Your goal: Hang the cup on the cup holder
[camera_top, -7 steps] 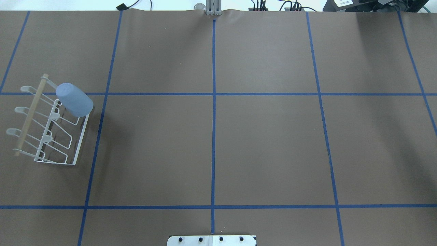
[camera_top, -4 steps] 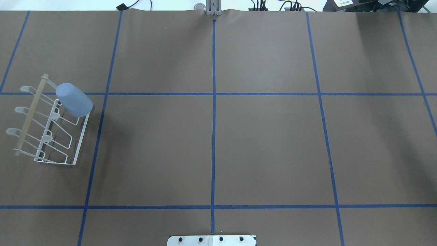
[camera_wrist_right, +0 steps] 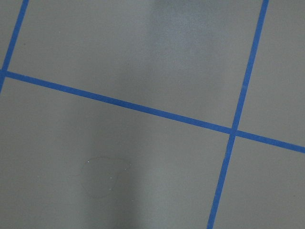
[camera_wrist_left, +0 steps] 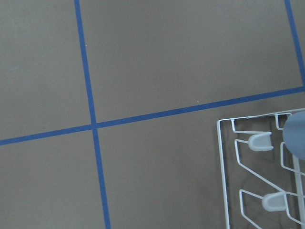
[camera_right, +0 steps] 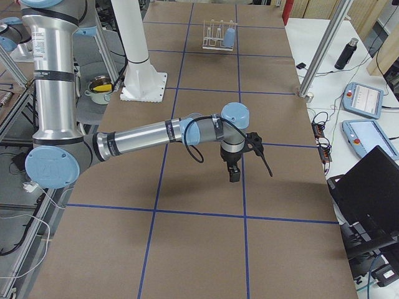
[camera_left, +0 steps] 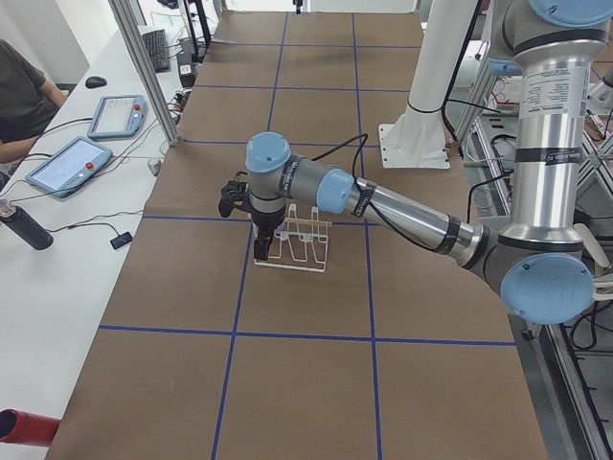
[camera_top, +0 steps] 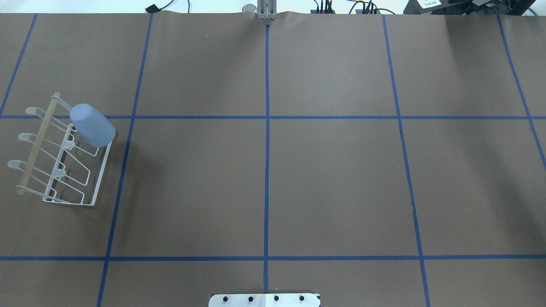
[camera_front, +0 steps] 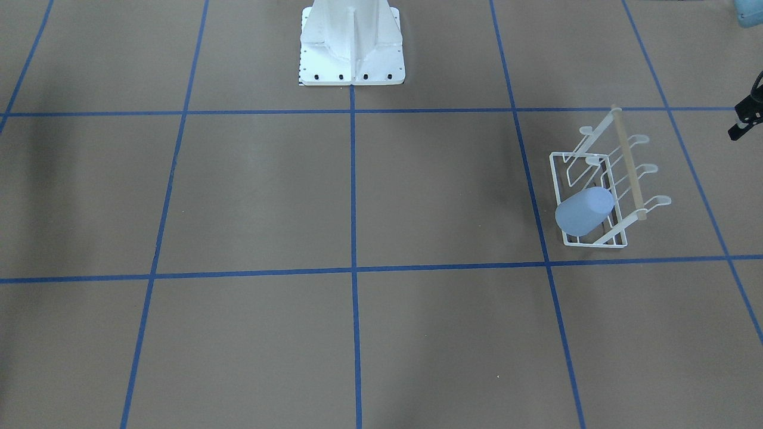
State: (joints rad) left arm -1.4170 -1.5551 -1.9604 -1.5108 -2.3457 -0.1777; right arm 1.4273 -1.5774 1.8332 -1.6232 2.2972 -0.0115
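The pale blue cup (camera_top: 92, 125) sits upside down over a prong at the far end of the white wire cup holder (camera_top: 38, 143), at the table's left. Both also show in the front-facing view, the cup (camera_front: 584, 210) on the holder (camera_front: 628, 161). The left wrist view shows a holder prong (camera_wrist_left: 259, 141) and the cup's edge (camera_wrist_left: 298, 136). My left gripper (camera_left: 261, 244) hangs above the table beside the holder (camera_left: 305, 251), apart from the cup. My right gripper (camera_right: 234, 171) hangs over bare table far from the holder (camera_right: 215, 34). I cannot tell whether either gripper is open or shut.
The white bolted pedestal (camera_front: 351, 42) stands at the robot's side of the table. Brown paper with blue tape lines covers the table (camera_top: 332, 183). Tablets (camera_left: 72, 163) and a bottle (camera_left: 24, 225) lie on the side bench. A seated person (camera_left: 19, 96) is at its end.
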